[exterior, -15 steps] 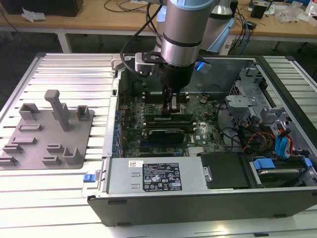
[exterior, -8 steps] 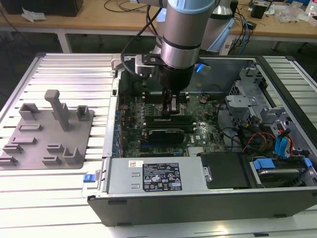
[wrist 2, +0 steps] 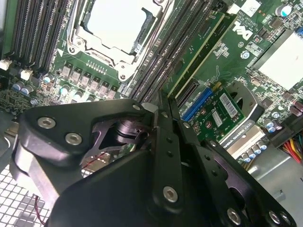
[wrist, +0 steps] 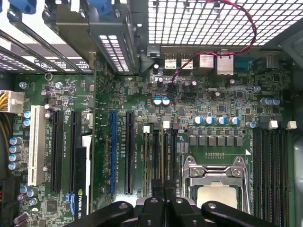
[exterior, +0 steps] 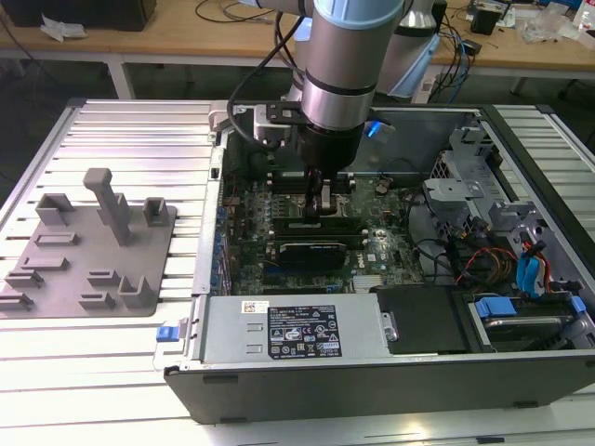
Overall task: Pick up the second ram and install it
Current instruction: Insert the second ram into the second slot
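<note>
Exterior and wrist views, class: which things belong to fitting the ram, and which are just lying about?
Job: pincer, green ram stick, memory slots, motherboard.
Lying about: grey fixture plate, black expansion card, power supply.

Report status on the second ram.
Claw down at slots beside CPU socket. Green ram on edge in slot, in line with claw; grip unclear. Black card apart, not blocking.

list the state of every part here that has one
gripper, shut on the ram stick
ram stick, standing in a slot beside the cpu socket
cpu socket, frame closed over the chip
computer case, side open
black expansion card, seated on the motherboard
</note>
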You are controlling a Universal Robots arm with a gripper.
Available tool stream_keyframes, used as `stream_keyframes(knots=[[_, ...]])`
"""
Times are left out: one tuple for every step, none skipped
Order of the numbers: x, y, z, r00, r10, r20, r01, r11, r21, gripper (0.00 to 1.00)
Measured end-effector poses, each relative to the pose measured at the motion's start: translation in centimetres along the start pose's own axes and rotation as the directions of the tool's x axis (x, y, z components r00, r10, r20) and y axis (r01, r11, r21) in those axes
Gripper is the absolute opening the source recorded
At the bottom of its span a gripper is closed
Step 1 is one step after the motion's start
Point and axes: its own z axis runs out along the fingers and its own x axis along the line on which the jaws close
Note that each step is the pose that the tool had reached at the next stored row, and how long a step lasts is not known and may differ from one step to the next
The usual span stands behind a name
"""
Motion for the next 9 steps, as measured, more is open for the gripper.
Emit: stream_keyframes(knots=[[0.00, -0.01, 0.00, 1.0000, 0.000, 0.0000, 0.000, 1.0000, -0.0002, 0.09], [-0.01, 0.03, 0.00, 1.0000, 0.001, 0.0001, -0.001, 1.0000, -0.0001, 0.09], [-0.01, 0.03, 0.00, 1.0000, 0.001, 0.0001, -0.001, 1.0000, -0.0001, 0.09], [-0.01, 0.03, 0.00, 1.0000, 0.001, 0.0001, -0.001, 1.0000, -0.0001, 0.09], [-0.01, 0.03, 0.00, 1.0000, 0.001, 0.0001, -0.001, 1.0000, -0.0001, 0.09], [-0.01, 0.03, 0.00, 1.0000, 0.001, 0.0002, -0.001, 1.0000, -0.0001, 0.09], [-0.01, 0.03, 0.00, 1.0000, 0.001, 0.0001, -0.001, 1.0000, -0.0001, 0.09], [-0.01, 0.03, 0.00, 1.0000, 0.001, 0.0001, -0.001, 1.0000, -0.0001, 0.09], [-0.01, 0.03, 0.00, 1.0000, 0.001, 0.0001, -0.001, 1.0000, -0.0001, 0.09]])
